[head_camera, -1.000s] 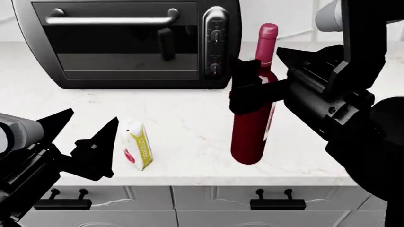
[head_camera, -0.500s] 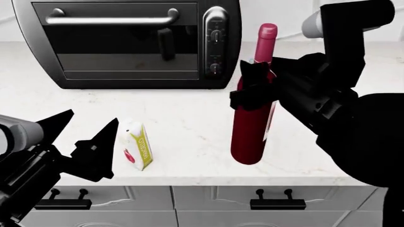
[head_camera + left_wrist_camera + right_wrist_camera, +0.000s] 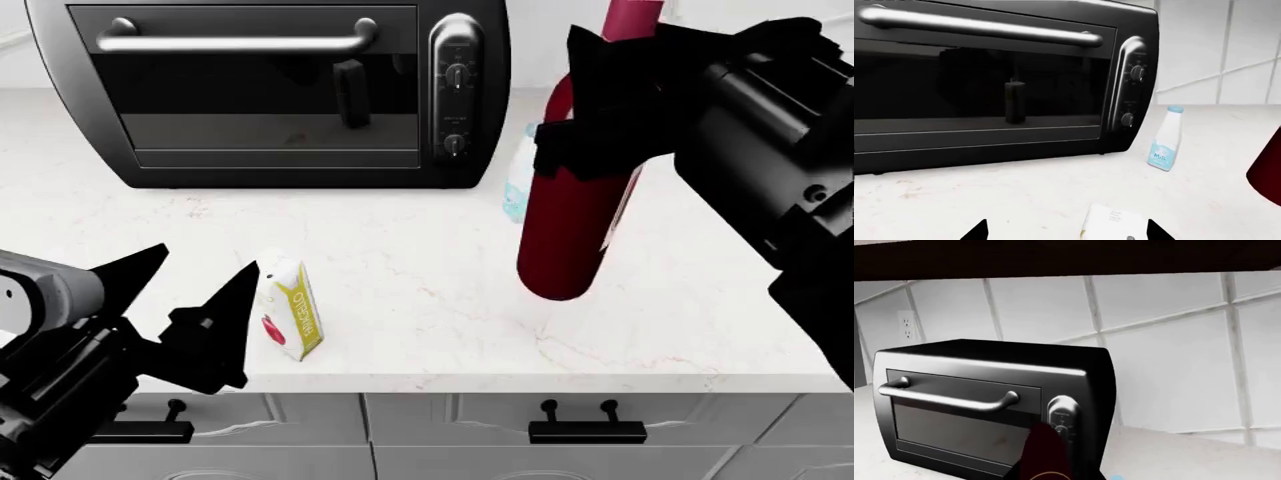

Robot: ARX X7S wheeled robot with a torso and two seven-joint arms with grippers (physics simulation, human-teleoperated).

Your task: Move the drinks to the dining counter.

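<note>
My right gripper (image 3: 594, 125) is shut on the shoulder of the tall dark-red wine bottle (image 3: 574, 235), which hangs upright above the marbled countertop (image 3: 400, 250); its neck (image 3: 1044, 455) fills the near edge of the right wrist view. The small white carton (image 3: 291, 308) stands near the counter's front edge. My left gripper (image 3: 211, 262) is open just left of the carton, with the carton's top (image 3: 1114, 225) between its fingertips (image 3: 981, 230) but untouched. A small pale bottle with a light-blue label (image 3: 1166, 145) stands beside the oven, half hidden behind the wine bottle (image 3: 518, 190). The dining counter is out of view.
A black toaster oven (image 3: 267, 90) takes up the back left of the counter, against a white tiled wall (image 3: 1174, 340). Light-grey drawers with black handles (image 3: 587, 432) run below the front edge.
My right gripper has raised the wine bottle off the counter and carried it slightly right, uncovering the small pale bottle behind it. The left arm has barely shifted.
</note>
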